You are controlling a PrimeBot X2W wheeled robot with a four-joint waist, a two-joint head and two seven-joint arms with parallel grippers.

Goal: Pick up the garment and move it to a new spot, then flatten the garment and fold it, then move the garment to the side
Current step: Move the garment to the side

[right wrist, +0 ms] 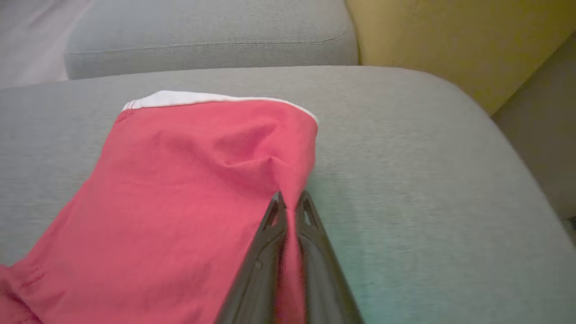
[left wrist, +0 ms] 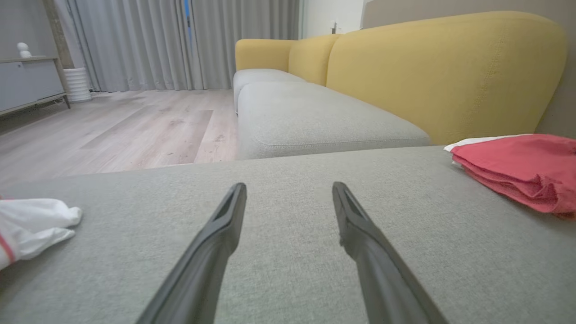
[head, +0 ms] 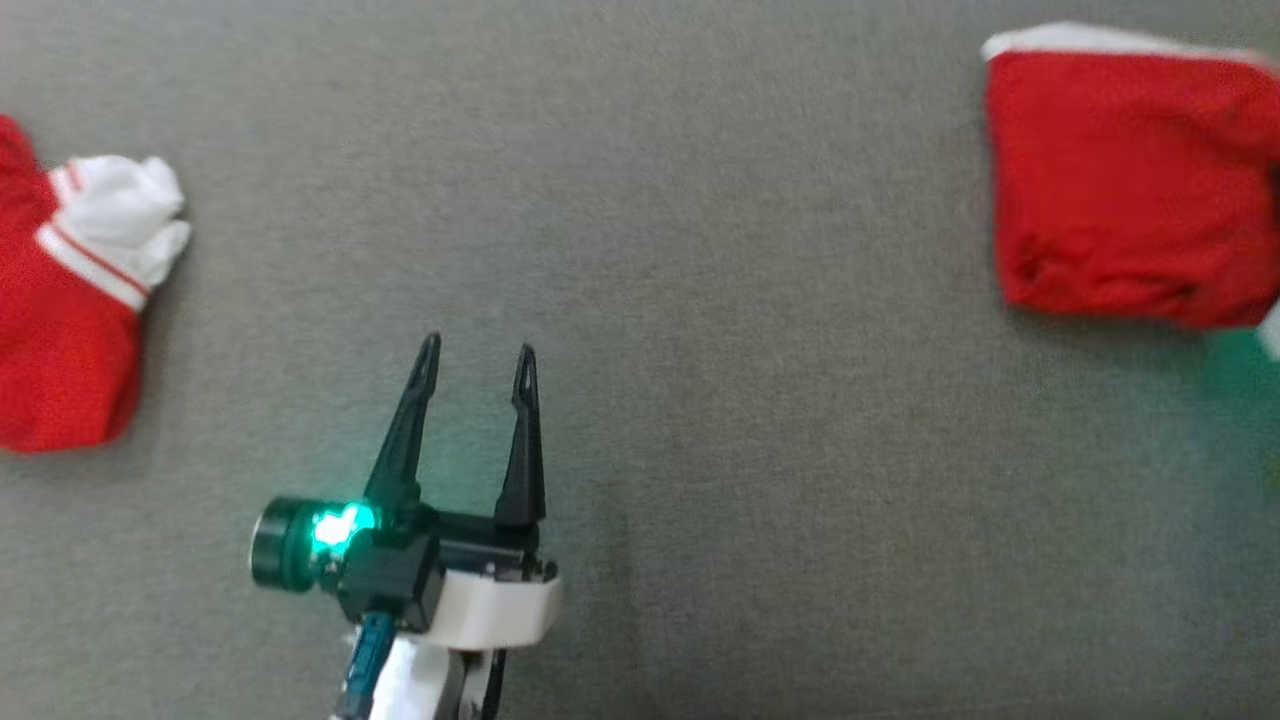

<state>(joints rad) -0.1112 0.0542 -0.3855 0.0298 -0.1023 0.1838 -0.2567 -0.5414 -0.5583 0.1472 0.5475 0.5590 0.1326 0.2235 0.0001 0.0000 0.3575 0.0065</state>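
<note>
Head view: folded red garment point(head: 1120, 180) at the far right of the grey cushion point(head: 700, 300), a tidy rectangle with white trim along its far edge.
Right claw point(right wrist: 292, 195): pressed together on a pinch of red cloth at the fold's right edge, fabric puckered up toward the tips.
Left claw point(head: 478, 346): spread wide, holding nothing, above bare cushion left of centre.
Progress: flattening and folding apparently done; likely on the last step, shifting the fold aside; fold resting on the cushion.
Crumpled garment point(head: 60, 320): red and white, at the left edge, well apart from both claws.
Edges: strip of bare cushion beside the fold, then a rounded drop-off; yellow backrest point(right wrist: 450, 36) close beyond.
Open room: broad bare stretch between the two garments.
</note>
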